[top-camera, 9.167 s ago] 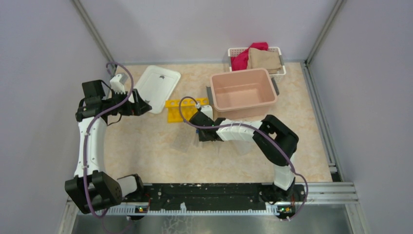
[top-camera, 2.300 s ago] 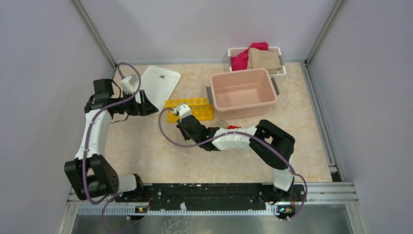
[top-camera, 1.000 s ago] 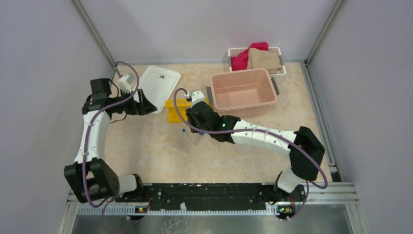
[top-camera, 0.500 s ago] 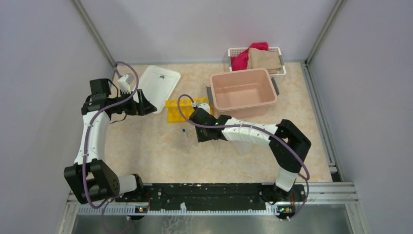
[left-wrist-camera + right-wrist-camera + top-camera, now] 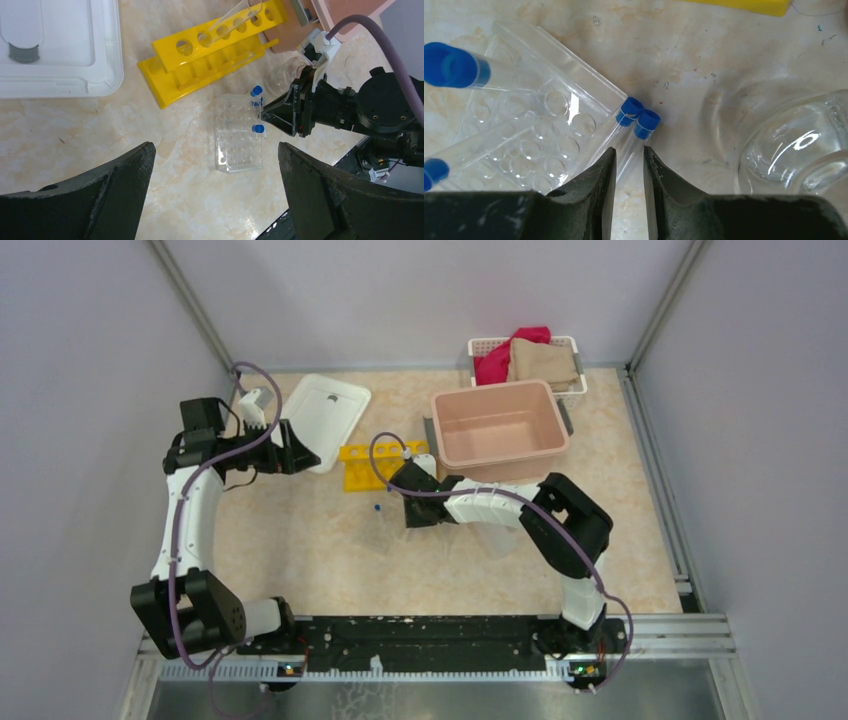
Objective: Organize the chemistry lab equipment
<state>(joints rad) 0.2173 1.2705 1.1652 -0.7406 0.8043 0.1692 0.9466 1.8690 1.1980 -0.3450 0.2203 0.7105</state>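
The right gripper [image 5: 629,156] is partly open at a thin clear tube [image 5: 638,134] with a round blue cap, beside the see-through rack [image 5: 539,135]. The left gripper [image 5: 215,147] is spread wide above the smooth, marbled worktop [image 5: 75,130].

Bright, even, diffuse light throughout.
The overhead view is sharp, with only faint shadows on the desk [image 5: 300,540] under the arms. White glints streak the flask [image 5: 791,147], and the right claw [image 5: 629,152] looks dark and blurred close to the lens.

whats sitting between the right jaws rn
A clear blue-capped tube, its cap poking out just ahead of them; the right wrist view shows it.
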